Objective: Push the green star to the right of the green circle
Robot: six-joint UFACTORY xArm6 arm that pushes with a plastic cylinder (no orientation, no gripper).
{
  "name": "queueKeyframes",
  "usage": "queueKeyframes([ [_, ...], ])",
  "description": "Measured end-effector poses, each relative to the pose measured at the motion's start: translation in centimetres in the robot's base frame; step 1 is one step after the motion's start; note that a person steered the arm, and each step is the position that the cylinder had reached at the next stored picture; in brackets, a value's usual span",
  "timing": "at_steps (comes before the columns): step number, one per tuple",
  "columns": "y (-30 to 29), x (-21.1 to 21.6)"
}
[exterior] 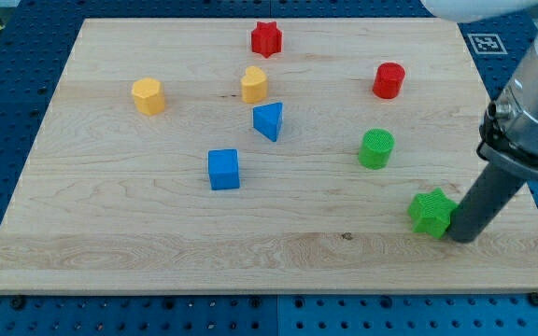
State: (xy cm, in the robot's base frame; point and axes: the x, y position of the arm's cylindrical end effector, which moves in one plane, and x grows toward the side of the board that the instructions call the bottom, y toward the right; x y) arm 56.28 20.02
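The green star [431, 212] lies near the board's lower right, below and to the right of the green circle [376, 149]. My tip [460, 236] is at the end of the dark rod, touching or almost touching the star's right side, slightly below its middle. The rod rises toward the view's upper right into the arm's grey body.
A red star [266, 39], red cylinder [389, 80], yellow hexagon [148, 96], yellow heart-like block [254, 85], blue triangle [268, 120] and blue cube [223, 169] lie on the wooden board [110, 233]. The board's right edge is close to the tip.
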Motion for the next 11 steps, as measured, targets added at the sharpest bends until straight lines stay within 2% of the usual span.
queueKeyframes([
  [1,0.0,-1.9],
  [2,0.0,3.1],
  [3,-1.4,4.0],
  [4,-3.7,-1.6],
  [5,-3.7,-1.7],
  [7,-4.4,-4.5],
  [11,-3.3,-5.0],
])
